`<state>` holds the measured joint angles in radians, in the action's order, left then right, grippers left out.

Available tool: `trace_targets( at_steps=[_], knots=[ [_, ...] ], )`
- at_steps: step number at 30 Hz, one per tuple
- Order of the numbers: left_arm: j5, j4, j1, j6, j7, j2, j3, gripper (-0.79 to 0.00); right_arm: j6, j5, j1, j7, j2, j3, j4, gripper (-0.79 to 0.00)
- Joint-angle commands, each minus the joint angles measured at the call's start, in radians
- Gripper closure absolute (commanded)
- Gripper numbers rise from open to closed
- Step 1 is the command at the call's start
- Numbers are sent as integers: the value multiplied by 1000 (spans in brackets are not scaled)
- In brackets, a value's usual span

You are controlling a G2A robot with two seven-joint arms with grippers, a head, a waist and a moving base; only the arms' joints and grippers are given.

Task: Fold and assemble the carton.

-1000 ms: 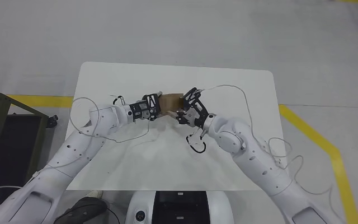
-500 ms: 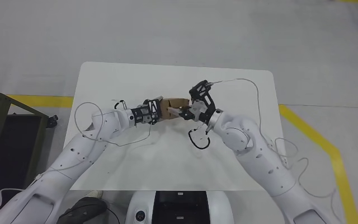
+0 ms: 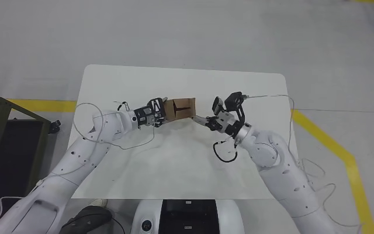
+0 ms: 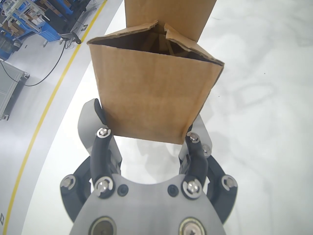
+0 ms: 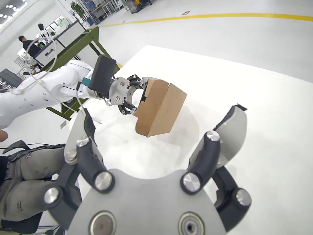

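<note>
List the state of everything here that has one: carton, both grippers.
brown cardboard carton: partly assembled, one end gaping with the inside showing, held at the other end, seemingly lifted off the white table.
left gripper: fingers shut on the carton's near panel.
right gripper: fingers open, empty, apart from the carton.

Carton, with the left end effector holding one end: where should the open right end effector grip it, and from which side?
Likely the free end of the carton, across its two flat side walls, coming in opposite the left end effector. That end faces the right end effector, which is open and clear of it.
</note>
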<state>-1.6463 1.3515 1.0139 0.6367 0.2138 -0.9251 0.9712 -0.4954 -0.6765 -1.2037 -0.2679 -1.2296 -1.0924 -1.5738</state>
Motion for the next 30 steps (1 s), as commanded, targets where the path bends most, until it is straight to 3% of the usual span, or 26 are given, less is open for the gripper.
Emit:
trace_targets(
  at_steps=[1, 3, 8, 13, 22, 30],
  knots=[
    [0, 9, 5, 14, 12, 2, 7, -172, -26, 18, -4, 1, 2, -8, 12, -785],
    [-2, 18, 10, 22, 15, 4, 16, -172, -35, 29, -2, -5, 2, -10, 29, -785],
    [-14, 45, 25, 28, 10, 7, 27, -179, -66, 76, 20, -16, -4, 15, 82, -625],
    [-27, 62, 33, 31, 2, 5, 26, -182, -94, 115, 62, -8, -16, 49, 147, -582],
    [-42, 73, 34, 34, -3, 1, 26, -179, -105, 127, 107, -3, -33, 100, 193, -419],
    [-58, 80, 37, 17, -16, -3, 27, -185, -73, 88, 145, -20, -51, 164, 189, -431]
  ],
)
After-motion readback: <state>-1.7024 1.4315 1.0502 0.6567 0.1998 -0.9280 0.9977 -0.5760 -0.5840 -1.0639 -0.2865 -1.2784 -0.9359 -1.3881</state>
